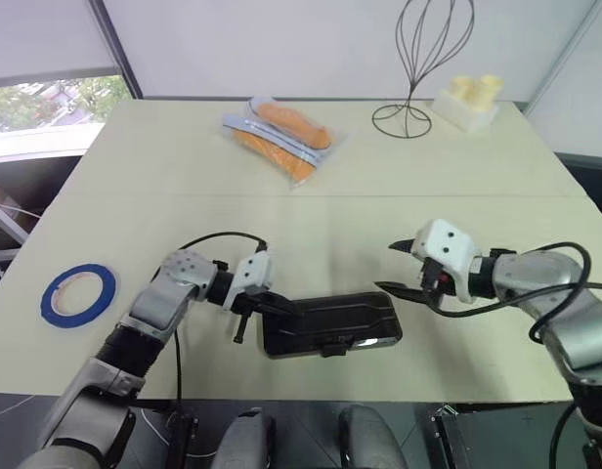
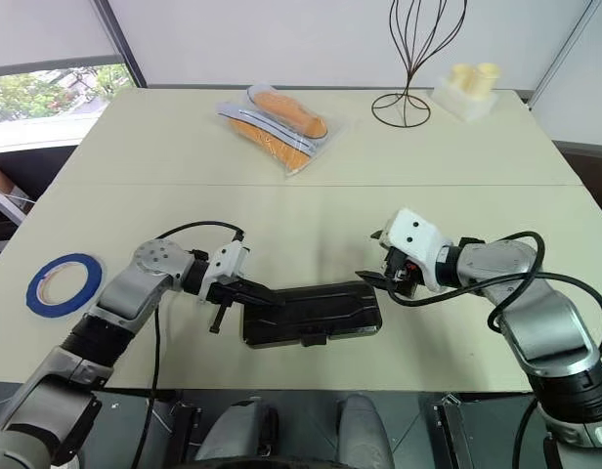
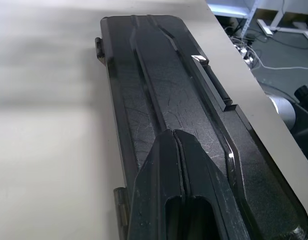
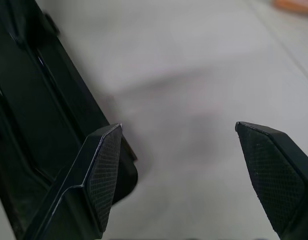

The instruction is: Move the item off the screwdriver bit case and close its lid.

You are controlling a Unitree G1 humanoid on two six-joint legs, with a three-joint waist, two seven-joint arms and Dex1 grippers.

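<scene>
The screwdriver bit case [image 1: 330,324] lies flat near the table's front edge, its long side running left to right. Its dark lid [image 3: 159,90] is down on the case, with the small latch tab [image 1: 332,347] on the near edge. My left gripper [image 1: 284,307] is shut, and its fingers [image 3: 166,170] rest on the lid's left end. My right gripper [image 1: 393,267] is open just past the case's right end, one finger [image 4: 101,170] close beside the case's corner [image 4: 39,125]. Apart from my left fingers nothing lies on the case; I cannot tell which thing is the item.
A clear bag of orange things [image 1: 281,137] lies at the back centre. A blue tape roll [image 1: 78,293] sits at the left edge. A black wire stand [image 1: 416,68] and a white block with pale yellow pieces [image 1: 467,103] stand at the back right.
</scene>
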